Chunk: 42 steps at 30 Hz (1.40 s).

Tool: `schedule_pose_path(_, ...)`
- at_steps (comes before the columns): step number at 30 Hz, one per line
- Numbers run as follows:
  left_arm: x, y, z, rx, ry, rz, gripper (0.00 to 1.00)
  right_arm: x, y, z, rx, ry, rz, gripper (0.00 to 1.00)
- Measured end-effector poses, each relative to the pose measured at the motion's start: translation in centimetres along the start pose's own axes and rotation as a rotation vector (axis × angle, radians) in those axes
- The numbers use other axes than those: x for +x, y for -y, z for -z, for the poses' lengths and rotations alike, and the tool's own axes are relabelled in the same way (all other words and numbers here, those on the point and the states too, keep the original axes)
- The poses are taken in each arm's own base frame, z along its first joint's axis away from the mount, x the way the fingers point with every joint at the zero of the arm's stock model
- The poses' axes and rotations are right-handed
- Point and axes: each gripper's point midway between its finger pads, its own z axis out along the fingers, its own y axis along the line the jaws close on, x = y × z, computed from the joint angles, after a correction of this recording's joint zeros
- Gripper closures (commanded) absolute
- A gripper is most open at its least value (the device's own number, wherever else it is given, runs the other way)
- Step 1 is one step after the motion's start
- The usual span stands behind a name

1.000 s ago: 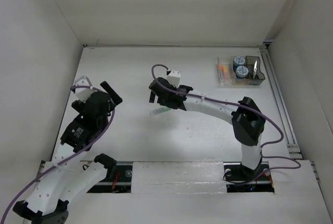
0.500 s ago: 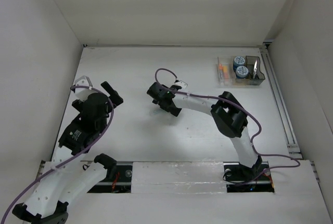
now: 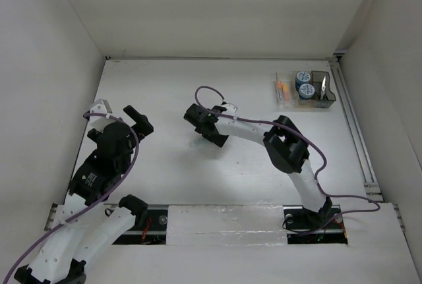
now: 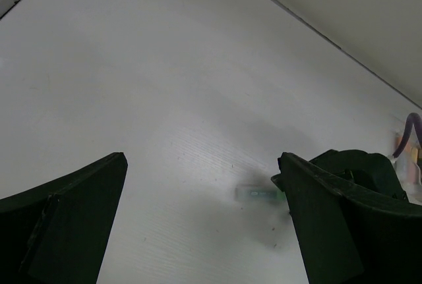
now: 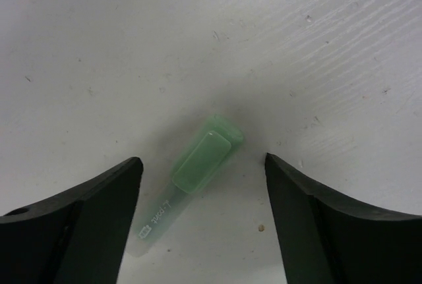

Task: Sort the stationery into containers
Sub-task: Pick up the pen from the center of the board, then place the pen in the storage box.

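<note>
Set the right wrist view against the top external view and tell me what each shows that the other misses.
Only the right wrist view: the marker's green cap and the small print on its pale barrel, flat between the right gripper's open fingers. Only the top view: the organiser at the far right holding two rolls and scissors, plus the left gripper. Both: the marker on the table under the right gripper.

The left tool, fingers apart, faces a blurred green marker.
</note>
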Motion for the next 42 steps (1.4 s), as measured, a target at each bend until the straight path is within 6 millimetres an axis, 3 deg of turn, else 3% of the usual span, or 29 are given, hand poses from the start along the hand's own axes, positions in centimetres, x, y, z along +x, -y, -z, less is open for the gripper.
schedule_pose_path(1,-0.1,0.0,0.1,0.001,0.002,0.002,0.00,0.1,0.0,-0.1,0.002,-0.001,0.001,0.39)
schedule_pose_path(4,0.0,0.0,0.0,0.000,0.002,0.001,0.00,0.4,0.0,-0.3,0.000,-0.010,0.012,0.57)
schedule_pose_path(6,0.0,0.0,-0.1,-0.004,-0.001,-0.002,0.00,0.6,-0.2,-0.3,-0.010,-0.018,0.020,1.00)
schedule_pose_path(12,0.1,-0.1,-0.2,-0.013,-0.002,-0.008,0.00,0.3,-0.9,-0.6,-0.058,-0.021,0.004,1.00)
schedule_pose_path(17,0.1,-0.1,-0.3,-0.016,0.000,-0.008,0.00,-2.0,0.3,-0.9,-0.108,-0.001,0.129,1.00)
schedule_pose_path(19,0.1,-0.1,-0.3,-0.016,0.000,-0.008,0.00,-4.9,1.1,-0.9,-0.141,0.030,0.210,1.00)
schedule_pose_path(21,0.1,-0.1,-0.3,-0.017,-0.002,-0.010,0.00,-9.4,1.4,-0.3,-0.192,0.069,0.269,1.00)
schedule_pose_path(24,0.3,0.0,-0.5,-0.021,-0.009,-0.016,0.00,-18.0,1.6,0.3,-0.282,0.141,0.300,1.00)
schedule_pose_path(28,0.4,0.0,-0.6,-0.019,-0.015,-0.024,0.00,-29.7,3.7,0.0,-0.258,0.283,0.325,1.00)
schedule_pose_path(31,0.3,0.2,-0.5,-0.012,-0.012,-0.021,0.00,-35.5,5.7,-0.2,-0.190,0.365,0.361,1.00)
schedule_pose_path(36,0.5,0.3,-0.6,-0.009,-0.017,-0.025,0.00,-39.4,8.2,-1.4,-0.099,0.392,0.412,1.00)
schedule_pose_path(42,0.9,0.5,-1.0,-0.013,-0.034,-0.044,0.00,-40.0,11.8,-5.6,-0.007,0.320,0.478,1.00)
